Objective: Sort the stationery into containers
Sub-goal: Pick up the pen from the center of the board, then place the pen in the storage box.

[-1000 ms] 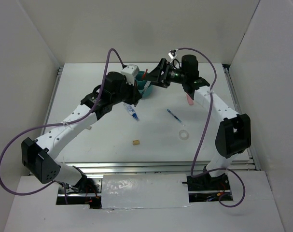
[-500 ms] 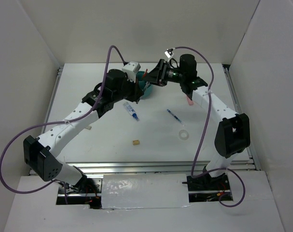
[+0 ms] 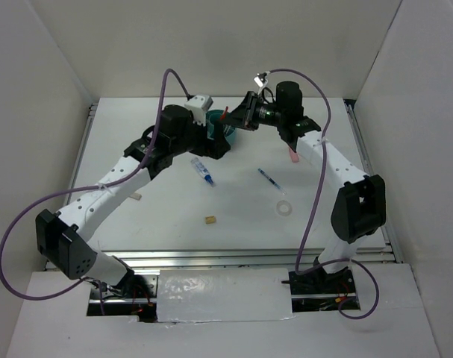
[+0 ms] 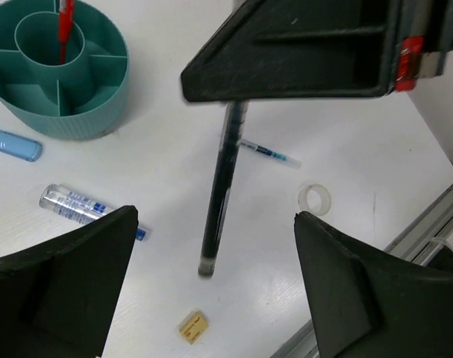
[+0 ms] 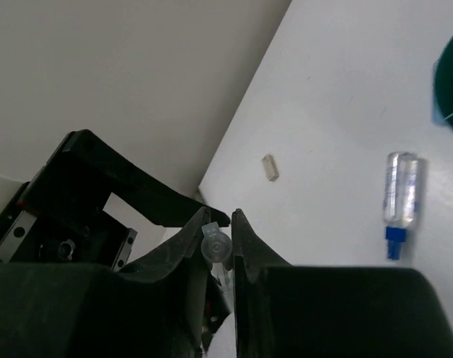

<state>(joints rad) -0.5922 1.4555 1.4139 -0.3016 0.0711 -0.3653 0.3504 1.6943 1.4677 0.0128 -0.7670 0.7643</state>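
Dark pen [image 4: 219, 200] in right claw [image 5: 219, 222] (pinched)

A robotics lab cell. Plain white panels [image 3: 32, 89] box in the white bench [image 3: 174, 205] at 9, 12 and 3 o'clock, with aluminium rail [image 3: 211, 257] and two cabled robot arms [image 3: 114, 183] mounted at 6 o'clock.

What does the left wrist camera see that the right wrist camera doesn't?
Only the left wrist view shows the tape ring, a thin blue pen, a red pen standing in the central cup of the teal organiser, and the full length of the dark pen hanging from the right gripper. Only the right wrist view shows that gripper's fingers pinched on the pen's end. Both show the clear blue-capped pen and the organiser, the right wrist catching just its edge; each shows a tan block, perhaps not the same one.
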